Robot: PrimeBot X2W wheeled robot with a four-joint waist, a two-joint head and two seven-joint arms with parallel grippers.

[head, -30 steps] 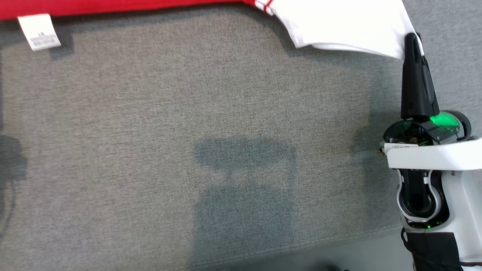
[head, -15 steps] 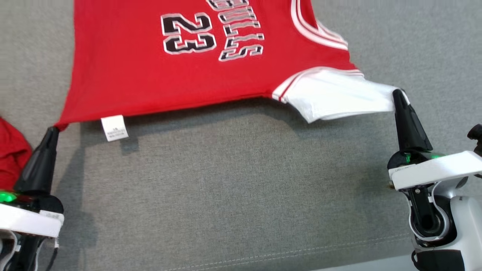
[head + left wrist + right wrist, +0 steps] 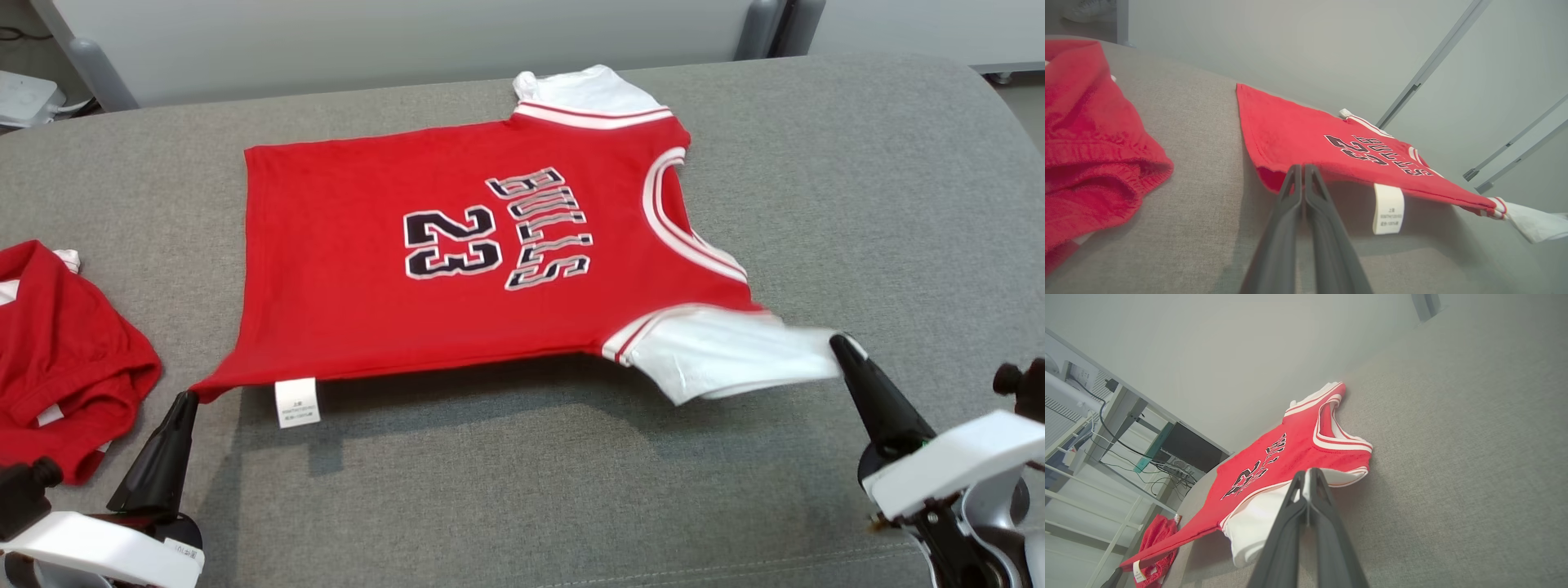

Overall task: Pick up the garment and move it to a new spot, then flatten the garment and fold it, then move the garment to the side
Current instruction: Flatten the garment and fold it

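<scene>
Grey fabric surface (image 3: 522, 498) mid-frame, pale wall (image 3: 408, 37) along the top — left gripper (image 3: 186, 398) and right gripper (image 3: 837, 341) each clamp the jersey (image 3: 351, 261).

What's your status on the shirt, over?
Left claw shut on shirt corner; right claw shut on white sleeve. Near edge lifted, rest flat on cushion. Red clothes left, apart.

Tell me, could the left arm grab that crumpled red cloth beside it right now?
Probably not yet: the left gripper is shut on a corner of the jersey. The cloth lies close, with nothing between.
</scene>
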